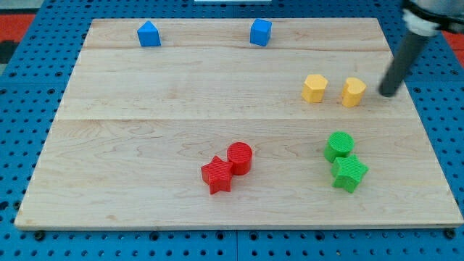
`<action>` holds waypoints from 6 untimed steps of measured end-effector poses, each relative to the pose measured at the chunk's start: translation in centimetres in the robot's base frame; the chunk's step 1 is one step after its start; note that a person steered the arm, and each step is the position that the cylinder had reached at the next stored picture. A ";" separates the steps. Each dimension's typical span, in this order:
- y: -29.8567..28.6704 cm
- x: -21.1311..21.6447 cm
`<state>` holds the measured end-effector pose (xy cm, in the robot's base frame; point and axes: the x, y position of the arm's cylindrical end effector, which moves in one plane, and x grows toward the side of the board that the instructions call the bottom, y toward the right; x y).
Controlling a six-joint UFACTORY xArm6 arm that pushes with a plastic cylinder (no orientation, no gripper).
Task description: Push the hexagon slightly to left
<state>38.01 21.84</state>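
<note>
The yellow hexagon (315, 88) sits in the board's upper right area, at about 2 o'clock from the board's middle, lying flat on the wood. Which of the 2 yellow blocks is the hexagon is a judgement call; the left one shows the cleaner 6-sided top, so I take that one. Just beside it at its 3 o'clock, apart by a narrow gap, stands the other yellow block (353, 92), whose shape I cannot make out for sure. My tip (388, 94) is moving at that block's 3 o'clock, near it but not touching. There are no jaws on this rod, so nothing opens, closes or holds (it only shoves).

The hexagon looks small, light and rigid, likely to slide easily on the smooth wooden board (145, 109) and to spin if struck off-centre. I would press on the middle of its 3 o'clock face, gently. The neighbour stands in that path, so I would have to go round it.

Farther out: a green cylinder (339, 145) touching a green star (349, 173) at 5 o'clock, a red cylinder (240, 156) and red star (217, 175) at 7 o'clock, and 2 blue blocks (148, 34) (260, 32) at 10 to 11 o'clock.
</note>
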 end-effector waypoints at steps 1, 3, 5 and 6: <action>-10.1 -1.0; -13.5 0.2; -21.1 0.2; -24.5 4.2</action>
